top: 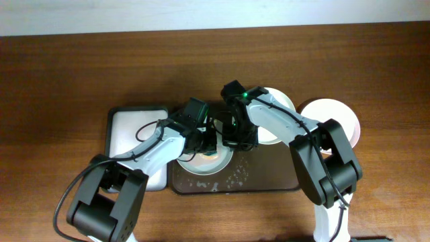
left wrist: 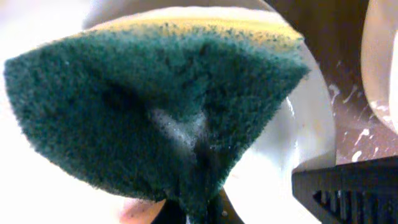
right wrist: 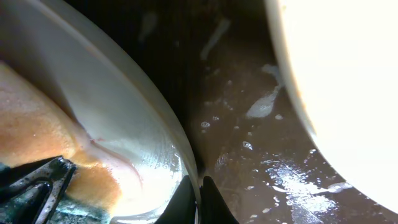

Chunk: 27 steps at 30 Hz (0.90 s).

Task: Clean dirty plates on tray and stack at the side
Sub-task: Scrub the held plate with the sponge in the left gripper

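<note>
Plate [top: 216, 163] rim pinched by right claw [right wrist: 198, 200] | left claw [top: 204, 143] grips sponge [left wrist: 155, 106] | cream plate [right wrist: 348, 81] beside

Overhead is evenly lit and sharp. Wrist views are blurred; the wet tray [right wrist: 236, 124] shows white glare.

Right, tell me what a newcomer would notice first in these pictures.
The dark green scouring sponge with a yellow back fills the left wrist view, pinched in the left gripper over a pale round plate. From above, both arms meet mid-table over the dark brown rectangular tray, where the right gripper clamps that plate's rim. White suds fleck the wet tray floor beside it.
</note>
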Each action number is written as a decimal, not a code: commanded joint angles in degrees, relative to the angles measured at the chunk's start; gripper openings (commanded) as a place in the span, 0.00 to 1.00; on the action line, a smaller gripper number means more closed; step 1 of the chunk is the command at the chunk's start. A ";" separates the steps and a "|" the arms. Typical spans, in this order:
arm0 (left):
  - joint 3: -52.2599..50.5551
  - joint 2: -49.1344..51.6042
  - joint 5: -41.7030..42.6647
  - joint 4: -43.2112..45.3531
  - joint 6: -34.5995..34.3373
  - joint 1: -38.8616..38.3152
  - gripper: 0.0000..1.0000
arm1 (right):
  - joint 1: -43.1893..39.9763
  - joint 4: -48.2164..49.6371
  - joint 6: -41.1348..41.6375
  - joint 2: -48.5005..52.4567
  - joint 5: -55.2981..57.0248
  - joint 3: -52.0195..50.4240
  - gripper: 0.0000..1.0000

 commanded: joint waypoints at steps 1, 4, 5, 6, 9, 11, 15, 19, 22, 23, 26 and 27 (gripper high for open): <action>-0.31 1.44 0.76 1.20 -1.40 -0.87 0.00 | 0.85 -0.20 -0.11 -0.87 0.70 -0.07 0.04; -0.31 1.44 -2.32 -4.50 -10.05 -0.48 0.00 | 0.85 -0.22 -0.11 -0.87 0.70 -0.07 0.04; -0.31 1.42 -2.49 -7.10 -14.19 0.11 0.00 | 0.83 -0.24 -0.11 -0.87 0.70 -0.07 0.04; -0.31 1.42 -2.64 -9.11 -17.44 0.59 0.00 | 0.83 -0.22 -0.11 -0.87 0.70 -0.07 0.04; -0.31 1.42 -5.46 -17.03 -25.57 2.84 0.00 | 0.83 -0.24 -0.11 -0.87 0.72 -0.07 0.04; -0.31 1.42 -7.04 -20.15 -25.57 4.09 0.00 | 0.83 -0.22 -0.11 -0.87 0.74 -0.07 0.04; -0.31 1.29 -7.61 -24.33 -25.57 7.39 0.00 | 0.83 -0.24 -0.13 -0.87 0.74 -0.07 0.04; -0.24 0.76 -4.90 -12.04 -2.71 9.53 0.00 | 0.83 -0.22 -0.13 -0.87 0.94 -0.07 0.04; -0.24 0.76 -3.04 -5.79 8.85 9.49 0.00 | 0.83 0.02 -6.49 -0.87 0.94 -0.07 0.04; -0.24 0.76 -3.02 -5.51 10.19 9.49 0.00 | 0.83 0.94 -11.04 -0.87 0.92 -0.07 0.04; -0.24 0.79 8.11 -5.14 15.76 9.38 0.00 | 0.85 2.84 -15.50 -0.87 0.90 -0.07 0.04; -0.24 0.79 10.67 -5.03 15.87 9.38 0.00 | 1.14 3.13 -15.47 -0.87 0.87 -0.07 0.04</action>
